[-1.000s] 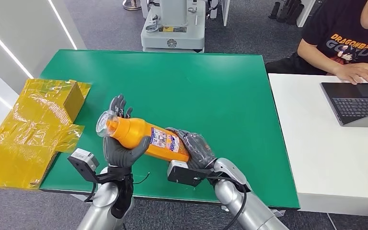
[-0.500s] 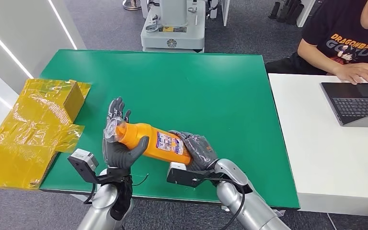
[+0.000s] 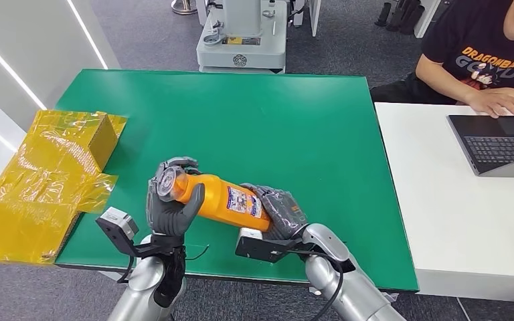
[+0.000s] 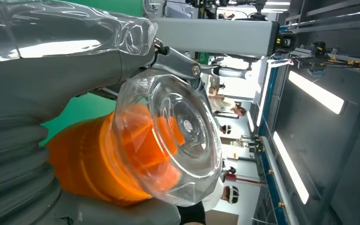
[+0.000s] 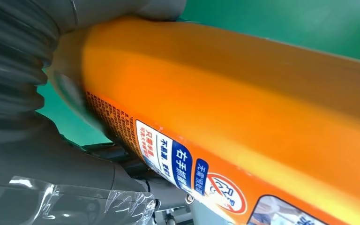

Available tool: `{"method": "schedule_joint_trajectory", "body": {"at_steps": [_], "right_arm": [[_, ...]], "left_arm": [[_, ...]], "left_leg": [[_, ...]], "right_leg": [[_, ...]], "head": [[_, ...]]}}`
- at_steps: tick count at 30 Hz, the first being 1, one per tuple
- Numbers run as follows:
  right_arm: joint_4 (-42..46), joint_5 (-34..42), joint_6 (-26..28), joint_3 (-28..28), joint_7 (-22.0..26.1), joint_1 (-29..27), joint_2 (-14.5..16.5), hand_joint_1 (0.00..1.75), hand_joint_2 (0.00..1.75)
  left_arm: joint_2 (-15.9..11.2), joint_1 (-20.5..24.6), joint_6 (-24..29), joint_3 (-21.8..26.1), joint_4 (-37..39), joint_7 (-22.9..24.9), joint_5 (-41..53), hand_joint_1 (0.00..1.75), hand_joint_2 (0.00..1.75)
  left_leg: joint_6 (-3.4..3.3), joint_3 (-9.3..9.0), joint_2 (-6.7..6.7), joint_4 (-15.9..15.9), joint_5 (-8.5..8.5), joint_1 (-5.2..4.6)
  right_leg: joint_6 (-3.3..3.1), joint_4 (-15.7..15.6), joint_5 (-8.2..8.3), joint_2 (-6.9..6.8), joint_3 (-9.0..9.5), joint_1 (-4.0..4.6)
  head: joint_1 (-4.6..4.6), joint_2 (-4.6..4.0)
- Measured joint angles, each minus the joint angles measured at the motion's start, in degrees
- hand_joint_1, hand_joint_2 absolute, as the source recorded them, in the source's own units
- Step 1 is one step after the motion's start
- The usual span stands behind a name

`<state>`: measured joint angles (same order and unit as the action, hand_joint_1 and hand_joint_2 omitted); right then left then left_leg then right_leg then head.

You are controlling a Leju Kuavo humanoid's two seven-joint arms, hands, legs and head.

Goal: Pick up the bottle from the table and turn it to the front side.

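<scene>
Bottle, orange, clear-capped, labelled, lying sideways, gripped by left hand and right hand.

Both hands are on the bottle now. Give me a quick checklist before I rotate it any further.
1. Left robot hand wraps the cap end of the orange bottle: ok.
2. Right robot hand holds the base end: ok.
3. Clear cap seated on the neck: ok.
4. Bottle lifted off the green table: ok.
5. Front side facing up: cannot tell; a printed label shows on top.
6. Yellow-taped box apart from the left arm: ok.
</scene>
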<state>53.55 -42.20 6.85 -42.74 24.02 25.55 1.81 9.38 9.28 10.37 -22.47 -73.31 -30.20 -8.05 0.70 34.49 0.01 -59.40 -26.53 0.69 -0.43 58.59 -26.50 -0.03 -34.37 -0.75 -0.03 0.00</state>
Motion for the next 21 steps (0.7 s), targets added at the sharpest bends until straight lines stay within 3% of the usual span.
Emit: {"method": "schedule_joint_trajectory", "body": {"at_steps": [10,11,14,15,21], "right_arm": [[0.00,-1.50,0.82,-0.03,-0.09,0.06,0.00,1.75,1.75],[0.00,-1.53,0.94,-0.03,-0.09,0.06,0.00,1.45,1.75],[0.00,-1.56,1.88,-0.04,-0.16,0.06,0.01,0.14,1.75],[0.01,-1.60,2.46,-0.05,-0.25,0.05,0.06,0.00,1.75],[0.77,-0.61,6.56,-0.27,-1.11,-0.04,1.10,0.00,1.75]], "left_arm": [[0.00,0.16,-0.45,0.00,0.00,-0.02,0.07,1.75,1.75],[0.00,0.16,-0.46,0.00,0.00,-0.02,0.07,1.75,1.75],[0.02,0.20,-0.51,0.00,0.00,-0.02,0.13,1.75,1.75],[0.04,0.26,-0.51,0.00,0.00,-0.03,0.19,1.75,1.75],[0.09,0.76,-0.23,0.00,0.00,-0.01,0.70,1.75,1.75]], "left_leg": [[0.00,0.00,-0.01,0.00,0.00,0.00],[0.00,0.01,-0.01,0.00,0.00,0.00],[0.00,0.01,-0.01,0.00,0.00,0.00],[0.00,0.01,-0.02,0.00,0.00,0.00],[0.00,0.01,-0.02,0.00,0.00,0.01]], "right_leg": [[0.00,0.00,0.00,-0.01,0.01,0.00],[0.00,0.00,0.00,-0.01,0.01,0.00],[0.00,0.00,0.00,-0.01,0.01,0.00],[0.00,0.01,0.00,-0.01,0.01,0.00],[0.00,0.01,0.00,-0.02,0.01,0.00]], "head": [[-0.01,0.00],[0.00,0.00],[0.01,0.00],[0.01,0.00],[0.00,0.00]]}}
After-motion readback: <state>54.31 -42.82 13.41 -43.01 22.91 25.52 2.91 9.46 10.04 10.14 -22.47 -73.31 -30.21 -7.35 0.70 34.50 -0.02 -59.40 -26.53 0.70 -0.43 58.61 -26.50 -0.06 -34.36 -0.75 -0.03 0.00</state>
